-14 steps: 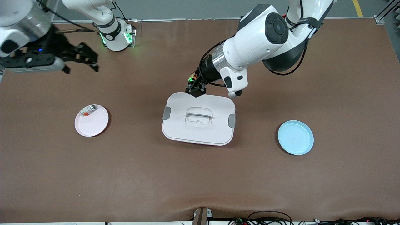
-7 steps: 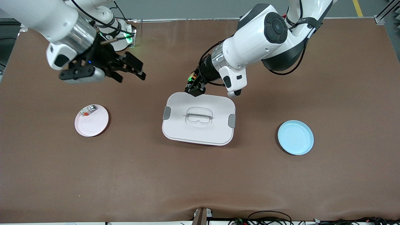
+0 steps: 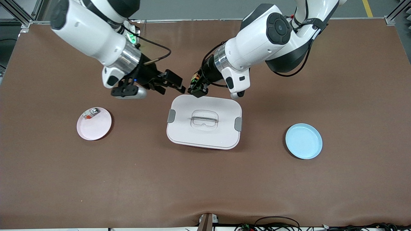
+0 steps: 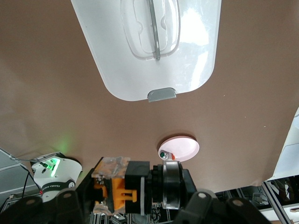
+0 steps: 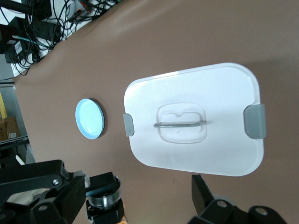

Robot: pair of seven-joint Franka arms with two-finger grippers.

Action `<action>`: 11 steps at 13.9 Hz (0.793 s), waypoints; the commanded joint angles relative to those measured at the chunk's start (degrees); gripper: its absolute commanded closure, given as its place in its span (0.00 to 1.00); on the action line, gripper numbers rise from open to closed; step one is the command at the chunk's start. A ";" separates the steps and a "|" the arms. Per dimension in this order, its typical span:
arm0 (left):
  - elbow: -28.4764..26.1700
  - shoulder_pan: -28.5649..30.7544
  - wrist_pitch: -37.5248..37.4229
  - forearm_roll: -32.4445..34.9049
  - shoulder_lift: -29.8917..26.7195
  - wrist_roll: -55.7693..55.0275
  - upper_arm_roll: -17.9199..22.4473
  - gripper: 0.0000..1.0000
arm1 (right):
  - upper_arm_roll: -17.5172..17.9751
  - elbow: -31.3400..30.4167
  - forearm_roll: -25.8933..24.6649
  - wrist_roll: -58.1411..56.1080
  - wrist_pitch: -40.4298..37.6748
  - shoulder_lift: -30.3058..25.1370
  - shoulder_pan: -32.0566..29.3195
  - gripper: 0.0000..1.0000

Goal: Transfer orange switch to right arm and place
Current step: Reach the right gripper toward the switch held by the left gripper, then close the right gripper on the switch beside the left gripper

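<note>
While the left gripper (image 3: 197,90) hangs over the edge of the white rounded-rectangular plastic lid (image 3: 221,134) that lies toward the robots' bases, its fingers are pinched on the orange switch (image 4: 164,176), a blocky orange and clear body with a black cylindrical head and a silver ring, which the left wrist view shows clamped between black fingers. Just beside it, over the brown table mat (image 3: 205,186), the right gripper (image 3: 171,84) points toward the switch with its black fingers spread apart and nothing between them. The step in hand looks like the handover itself: the two grippers face each other with only a small gap between them. The next move would call for the right gripper to bring its spread fingers around the free end of the switch and press them together before the left lets go; the black head sticks out and leaves room for a second grip. The lid is glossy, with grey side clips and a recessed clear handle. Toward the right arm's end sits a round pink plate (image 3: 96,130) carrying a small silvery red-and-white part (image 3: 91,113); toward the left arm's end lies an empty pale-blue round plate (image 3: 303,141).
</note>
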 commanded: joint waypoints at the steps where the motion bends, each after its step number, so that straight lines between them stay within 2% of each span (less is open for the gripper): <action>1: 1.45 -0.76 0.14 -0.04 0.68 -1.76 0.40 1.00 | -0.49 -1.10 2.04 0.46 -0.12 -0.79 1.59 0.00; 4: 1.45 -0.67 0.14 -0.04 1.11 -2.46 0.40 1.00 | -0.31 -3.21 4.85 0.02 0.31 -2.64 2.12 0.00; 11: 2.24 -0.67 0.32 0.05 2.08 -4.40 0.40 1.00 | -0.22 -5.05 5.38 -0.15 0.84 -4.75 2.73 0.00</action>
